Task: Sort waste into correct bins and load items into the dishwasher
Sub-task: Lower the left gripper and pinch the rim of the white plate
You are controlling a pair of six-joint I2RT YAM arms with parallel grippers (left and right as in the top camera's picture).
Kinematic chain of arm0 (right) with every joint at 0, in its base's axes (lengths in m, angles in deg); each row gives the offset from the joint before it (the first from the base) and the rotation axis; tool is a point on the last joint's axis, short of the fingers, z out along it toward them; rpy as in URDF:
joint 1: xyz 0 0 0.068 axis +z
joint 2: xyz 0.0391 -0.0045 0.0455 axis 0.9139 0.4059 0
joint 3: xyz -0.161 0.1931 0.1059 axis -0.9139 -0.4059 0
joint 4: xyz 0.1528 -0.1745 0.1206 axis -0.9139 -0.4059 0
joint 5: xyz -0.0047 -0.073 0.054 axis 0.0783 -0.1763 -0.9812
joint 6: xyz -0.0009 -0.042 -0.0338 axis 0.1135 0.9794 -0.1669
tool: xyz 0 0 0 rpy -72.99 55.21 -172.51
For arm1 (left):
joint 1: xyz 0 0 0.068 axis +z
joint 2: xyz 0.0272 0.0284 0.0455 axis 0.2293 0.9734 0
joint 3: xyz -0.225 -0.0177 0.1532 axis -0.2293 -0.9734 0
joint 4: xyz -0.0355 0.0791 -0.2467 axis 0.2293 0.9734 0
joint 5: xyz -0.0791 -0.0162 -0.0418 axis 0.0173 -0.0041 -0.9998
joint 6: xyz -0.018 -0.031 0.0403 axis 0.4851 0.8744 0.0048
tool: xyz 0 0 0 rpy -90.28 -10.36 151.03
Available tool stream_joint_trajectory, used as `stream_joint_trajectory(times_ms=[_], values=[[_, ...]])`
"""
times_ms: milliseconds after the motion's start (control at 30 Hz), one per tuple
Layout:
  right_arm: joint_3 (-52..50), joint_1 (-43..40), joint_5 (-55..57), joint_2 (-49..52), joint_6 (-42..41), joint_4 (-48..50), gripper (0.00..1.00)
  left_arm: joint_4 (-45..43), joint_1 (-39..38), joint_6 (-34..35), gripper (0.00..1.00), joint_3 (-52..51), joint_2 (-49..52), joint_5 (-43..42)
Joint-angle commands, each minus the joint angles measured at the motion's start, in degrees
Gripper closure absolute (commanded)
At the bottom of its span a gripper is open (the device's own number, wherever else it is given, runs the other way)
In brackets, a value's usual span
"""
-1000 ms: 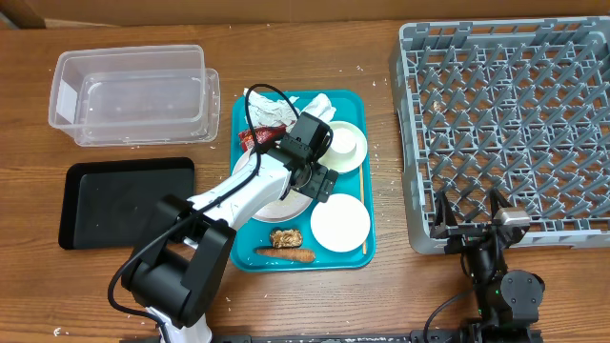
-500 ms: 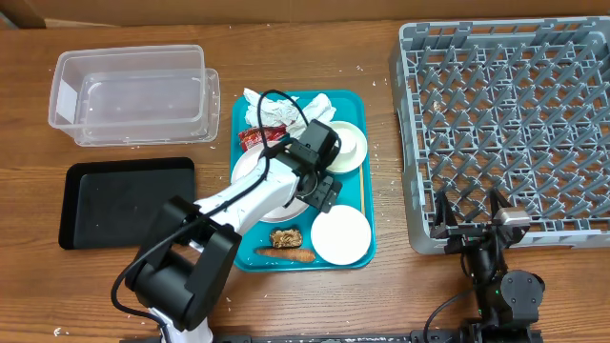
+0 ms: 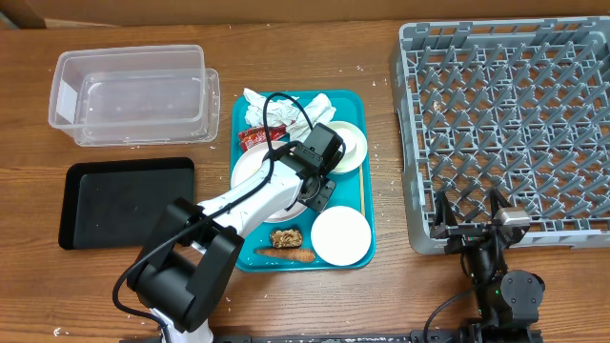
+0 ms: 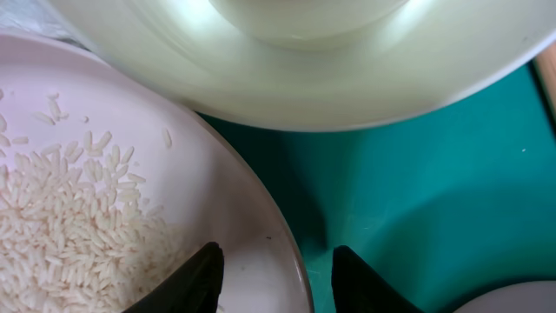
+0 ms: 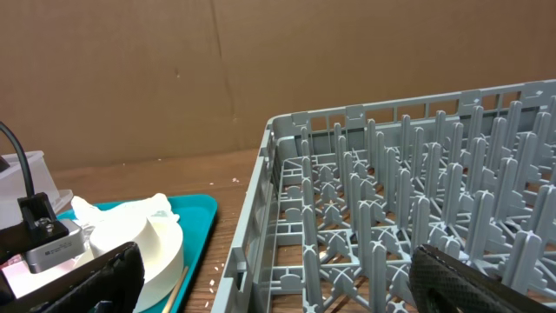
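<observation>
From above, nothing looks sorted: the clear rectangular plastic tub [image 3: 133, 95] at the desk's far left corner, the shallow black tray [image 3: 124, 205] nearer the front and the grey pegged dish rack [image 3: 505, 114] at the right edge hold nothing. The crumpled white napkins [image 3: 272, 107], orange carrot [image 3: 286, 254] and white dishes sit in the teal tray [image 3: 370, 219]. The left wrist view shows the left gripper [image 4: 276, 278] with fingers apart astride the rim of the large white plate [image 4: 234, 200] of loose rice [image 4: 78, 235], not yet pinching. In the right wrist view the right gripper [image 5: 278, 283] is spread wide, holding nothing, beside the rack.
</observation>
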Motion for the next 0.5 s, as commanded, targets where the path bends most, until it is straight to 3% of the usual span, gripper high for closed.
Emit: stream_joint_trajectory(times_ms=[0,100,233,467], values=[[-0.57,0.31,0.31,-0.61,0.24,0.24,0.00,0.04,-0.35,-0.24,0.57,0.94,0.48,0.37],[-0.57,0.31,0.31,-0.61,0.24,0.24,0.00,0.04,-0.39,-0.24,0.60,0.98,0.44,0.37],[-0.57,0.31,0.31,-0.61,0.24,0.24,0.00,0.13,-0.37,-0.24,0.77,0.98,0.39,0.37],[-0.57,0.31,0.31,-0.61,0.24,0.24,0.00,0.85,-0.83,-0.24,0.78,0.98,0.39,0.35]])
